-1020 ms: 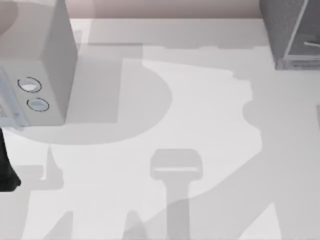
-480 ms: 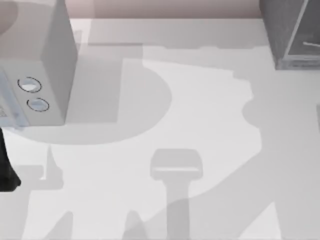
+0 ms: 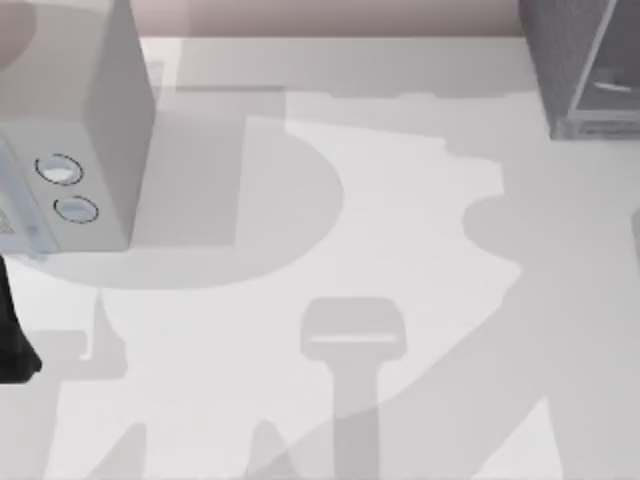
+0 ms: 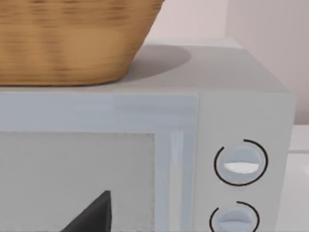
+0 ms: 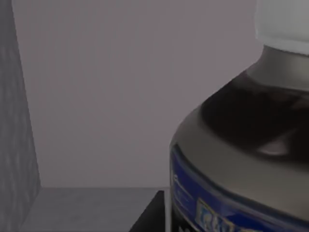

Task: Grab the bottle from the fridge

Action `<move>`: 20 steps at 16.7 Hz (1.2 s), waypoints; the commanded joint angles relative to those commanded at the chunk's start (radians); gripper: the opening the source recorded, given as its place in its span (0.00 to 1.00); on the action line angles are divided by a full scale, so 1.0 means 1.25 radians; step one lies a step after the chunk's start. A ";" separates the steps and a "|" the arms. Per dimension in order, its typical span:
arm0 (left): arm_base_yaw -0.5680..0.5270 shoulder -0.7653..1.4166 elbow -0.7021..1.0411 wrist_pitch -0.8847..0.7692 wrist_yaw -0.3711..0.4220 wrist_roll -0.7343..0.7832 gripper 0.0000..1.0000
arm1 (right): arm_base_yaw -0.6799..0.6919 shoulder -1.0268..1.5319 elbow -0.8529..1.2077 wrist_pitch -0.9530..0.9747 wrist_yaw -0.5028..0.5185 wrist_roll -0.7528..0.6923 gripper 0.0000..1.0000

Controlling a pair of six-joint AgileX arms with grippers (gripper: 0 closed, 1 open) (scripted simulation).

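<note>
Bottle (image 5: pixel 241 145): standing upright inside fridge (image 3: pixel 580 60), white cap, dark shoulders, blue label band showing illegible lettering. Gripper state: cannot tell for either arm.

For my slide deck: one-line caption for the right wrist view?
Close on the bottle, white cap, blue label band, standing inside the fridge.

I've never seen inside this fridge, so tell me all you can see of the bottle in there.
The bottle shows close up in the right wrist view: a white cap, a grey neck, dark glossy rounded shoulders and a blue-edged label band with small print. It stands upright inside the fridge, near the plain grey back wall. Its base is out of frame.
</note>
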 joint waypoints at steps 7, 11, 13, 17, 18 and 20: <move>0.000 0.000 0.000 0.000 0.000 0.000 1.00 | 0.000 -0.047 0.021 -0.067 -0.001 0.000 0.00; 0.000 0.000 0.000 0.000 0.000 0.000 1.00 | -0.005 -0.075 -0.012 -0.047 -0.008 0.002 0.00; 0.000 0.000 0.000 0.000 0.000 0.000 1.00 | -0.012 -0.120 -0.074 -0.024 -0.015 0.002 0.00; 0.000 0.000 0.000 0.000 0.000 0.000 1.00 | -0.024 -0.211 -0.262 0.015 -0.029 0.003 0.00; 0.000 0.000 0.000 0.000 0.000 0.000 1.00 | -0.028 -0.236 -0.297 0.028 -0.033 0.003 0.00; 0.000 0.000 0.000 0.000 0.000 0.000 1.00 | -0.036 -0.275 -0.342 0.054 -0.041 0.003 0.00</move>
